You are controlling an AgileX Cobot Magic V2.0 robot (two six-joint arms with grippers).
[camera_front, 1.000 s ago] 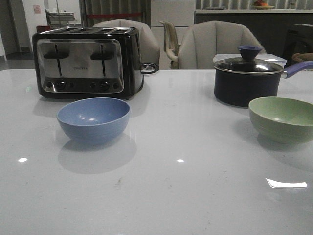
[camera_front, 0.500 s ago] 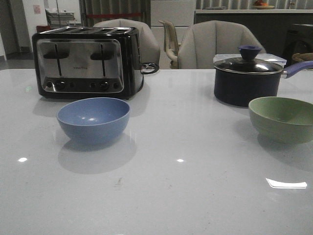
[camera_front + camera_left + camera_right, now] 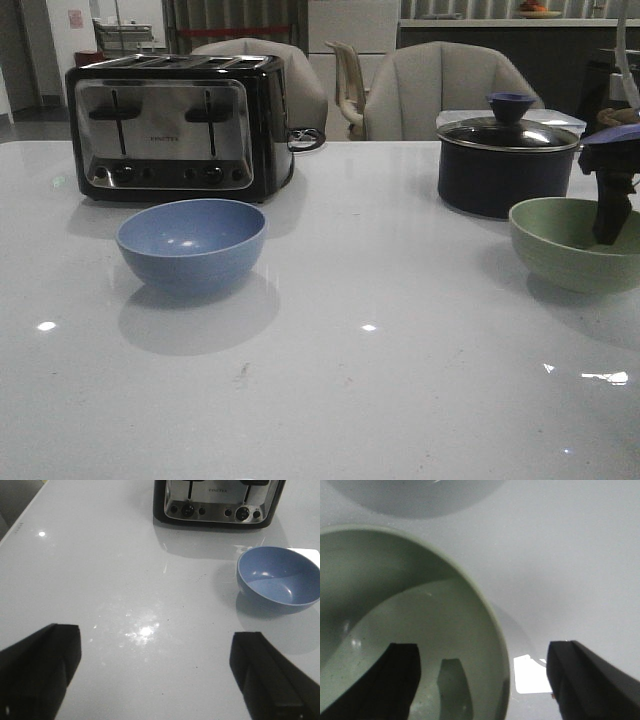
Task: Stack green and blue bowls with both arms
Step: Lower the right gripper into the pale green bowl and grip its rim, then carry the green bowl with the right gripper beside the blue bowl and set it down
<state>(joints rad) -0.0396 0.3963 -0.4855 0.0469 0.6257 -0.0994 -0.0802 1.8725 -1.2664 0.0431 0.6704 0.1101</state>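
L gripper: fingers spread, over bare table, blue bowl near but apart. R gripper: spread, straddling green bowl rim at table's right, one finger inside, one outside. Risk: off-centre pinch on thin wall could tip or skid bowl toward pot behind. Straddle shows in R wrist view only; front view shows only one finger in bowl. Toaster far left.

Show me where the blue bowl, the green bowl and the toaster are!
blue bowl (image 3: 190,243): front view, on its outer front wall.
green bowl (image 3: 560,258): front view, on its outer wall, left of the right hand reaching into it.
toaster (image 3: 165,130): front view, on its shiny front panel.
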